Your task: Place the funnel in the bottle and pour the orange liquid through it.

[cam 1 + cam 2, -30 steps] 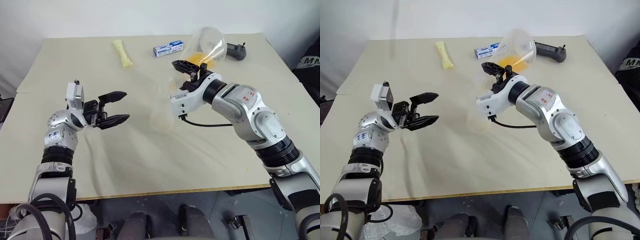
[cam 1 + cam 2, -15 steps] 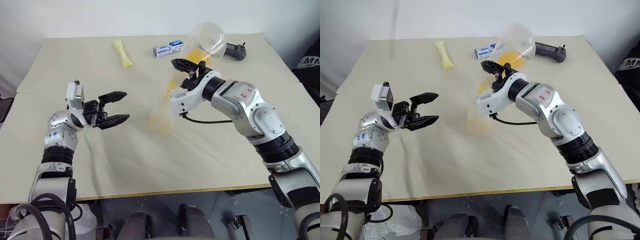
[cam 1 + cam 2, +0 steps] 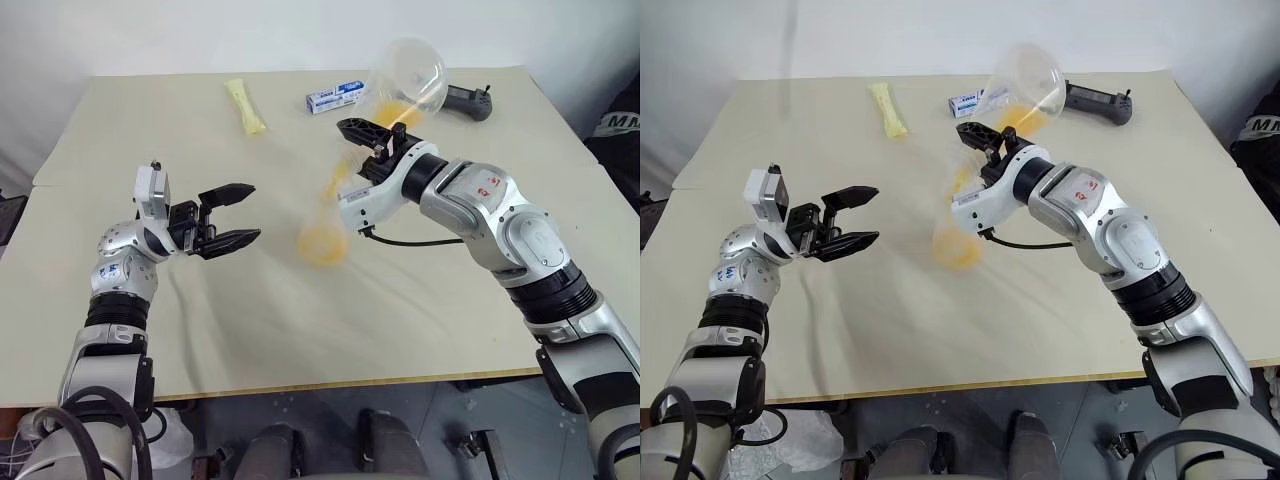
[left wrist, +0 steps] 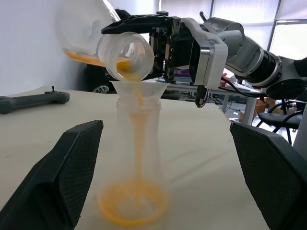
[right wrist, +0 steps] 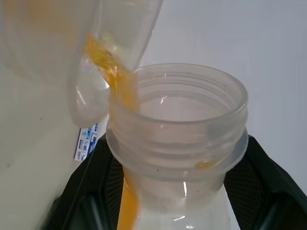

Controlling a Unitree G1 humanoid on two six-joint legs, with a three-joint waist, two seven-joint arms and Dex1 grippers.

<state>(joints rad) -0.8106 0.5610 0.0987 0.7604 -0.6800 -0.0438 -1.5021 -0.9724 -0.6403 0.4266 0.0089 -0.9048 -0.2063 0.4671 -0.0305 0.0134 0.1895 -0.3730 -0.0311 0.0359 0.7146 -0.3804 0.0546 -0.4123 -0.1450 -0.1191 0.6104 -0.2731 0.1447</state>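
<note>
Orange liquid [image 4: 138, 120] runs in a thin stream from the mouth of a tilted clear flask [image 4: 125, 55] into the funnel [image 4: 140, 89], a small transparent cone seated in the neck of the bottle [image 4: 136, 158]. Further liquid has gathered as a bright orange ring at the base of the bottle, and a shallow orange pool lies in the lower side of the flask's body. The bottle is clear and colourless, wide at the base and narrowing to its neck, and stands upright on the beige table [image 3: 300, 330] near the table's middle. The right gripper [image 3: 372, 135] is clamped on the neck of the flask, with one black finger on each side of it, and holds the flask above the bottle with its mouth pointing down towards the funnel. The left gripper [image 3: 232, 213] is at roughly 9 o'clock from the bottle, well apart from it, its two black fingers spread wide with nothing between them and pointing towards the bottle. At about 11 o'clock from the bottle, near the far edge of the table, lies a pale yellow packet [image 3: 246, 106]. A small blue and white box [image 3: 335, 97] lies at about 12 o'clock, and a dark handheld controller [image 3: 470, 101] lies at about 1 o'clock, beyond the raised flask.
</note>
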